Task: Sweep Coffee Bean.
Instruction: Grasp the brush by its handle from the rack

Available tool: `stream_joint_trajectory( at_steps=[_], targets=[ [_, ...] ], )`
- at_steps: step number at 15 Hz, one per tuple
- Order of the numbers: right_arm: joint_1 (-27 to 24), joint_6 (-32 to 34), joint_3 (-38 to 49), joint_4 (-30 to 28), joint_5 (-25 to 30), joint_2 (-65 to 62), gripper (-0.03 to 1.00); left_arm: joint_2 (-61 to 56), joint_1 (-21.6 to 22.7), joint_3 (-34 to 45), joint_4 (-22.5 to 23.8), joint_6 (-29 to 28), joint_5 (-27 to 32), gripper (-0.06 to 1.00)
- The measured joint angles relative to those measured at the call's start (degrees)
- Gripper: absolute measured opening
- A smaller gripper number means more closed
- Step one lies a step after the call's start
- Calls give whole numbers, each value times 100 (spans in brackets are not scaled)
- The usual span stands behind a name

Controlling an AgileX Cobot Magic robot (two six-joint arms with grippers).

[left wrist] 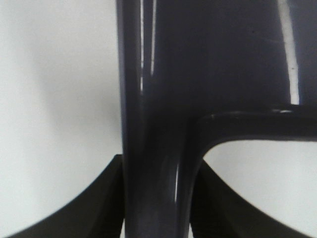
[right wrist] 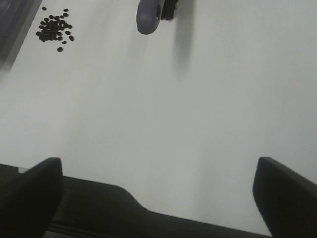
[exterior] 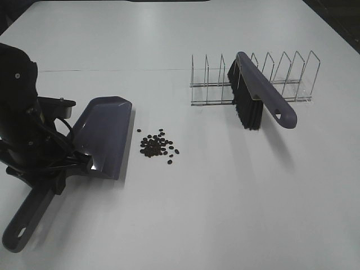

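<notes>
Coffee beans [exterior: 157,145] heap just beside the dustpan [exterior: 104,135] mouth facing them; my left claw [left wrist: 157,203] clamps its handle, my right claw [right wrist: 157,163] gapes wide.

The white counter [exterior: 225,214] carries a purple-grey dustpan [exterior: 104,135], a loose pile of coffee beans [exterior: 156,145] just beside it, and a wire rack [exterior: 281,83].

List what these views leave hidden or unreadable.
- Exterior high: the left arm covers the spot where the left gripper clamps the dustpan handle.
- Exterior high: the right gripper lies outside the frame.
- Right wrist: the brush is cut off by the edge; only its handle tip and a bit of its bristles show.
- All views: the coffee beans are too small and bunched to count.
- Left wrist: too close; the dustpan's mouth is out of frame.
</notes>
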Motion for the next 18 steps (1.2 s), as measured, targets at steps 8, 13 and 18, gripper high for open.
stream_joint_trajectory(
  at_steps=[8, 13, 18],
  targets=[
    [0, -69, -2991, 126, 350, 4658, 96, 0, 0, 0, -57, 86, 0, 31],
    [0, -321, -4647, 138, 298, 6893, 96, 0, 0, 0, -63, 126, 11, 31],
    [0, -625, -6469, 453, 395, 8669, 96, 0, 0, 0, -63, 126, -17, 31]
  ],
)
